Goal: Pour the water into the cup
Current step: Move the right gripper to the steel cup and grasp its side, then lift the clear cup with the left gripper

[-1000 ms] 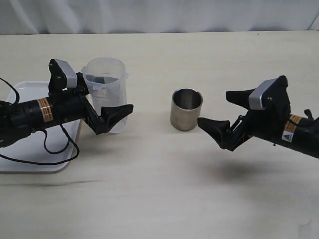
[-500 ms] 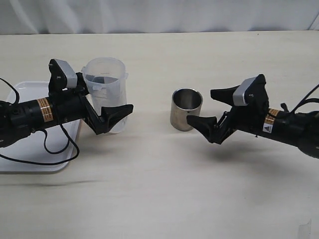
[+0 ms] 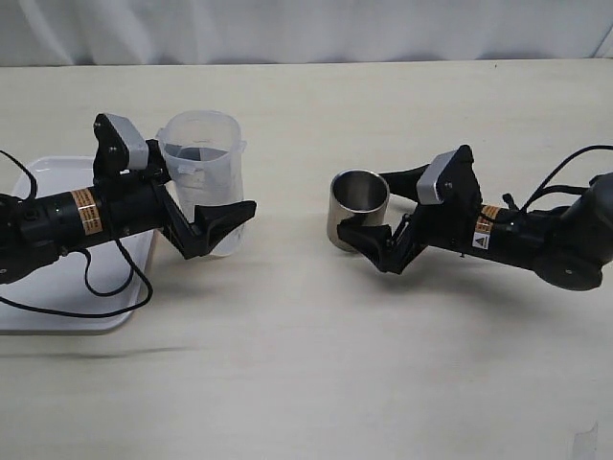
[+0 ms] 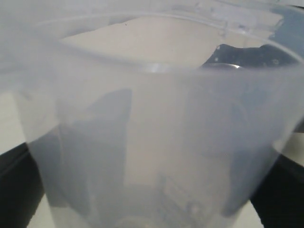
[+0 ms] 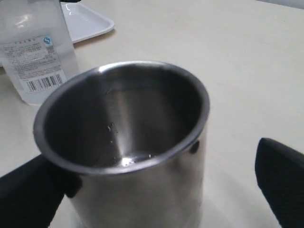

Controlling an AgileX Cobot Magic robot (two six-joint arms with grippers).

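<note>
At centre frame, the wide-spread right gripper [image 3: 365, 204] straddles the cup [image 3: 356, 217].
Closing off-centre could topple it; left gripper [image 3: 213, 192] around beaker [image 3: 201, 144], hold unclear.

translucent beaker [image 3: 205, 144], white tray [image 3: 38, 307], beige table [image 3: 306, 383]

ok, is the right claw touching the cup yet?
Cannot tell. Right wrist view: one finger stands clear of the cup; the other overlaps its wall, gap unclear.

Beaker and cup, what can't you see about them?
- Left wrist view: the beaker is cloudy, blurring whatever is inside; the bottom edge cuts off its base.
- Exterior view: the cup hides its floor behind its own wall.
- Both views: whether the left pincer squeezes the beaker.
</note>
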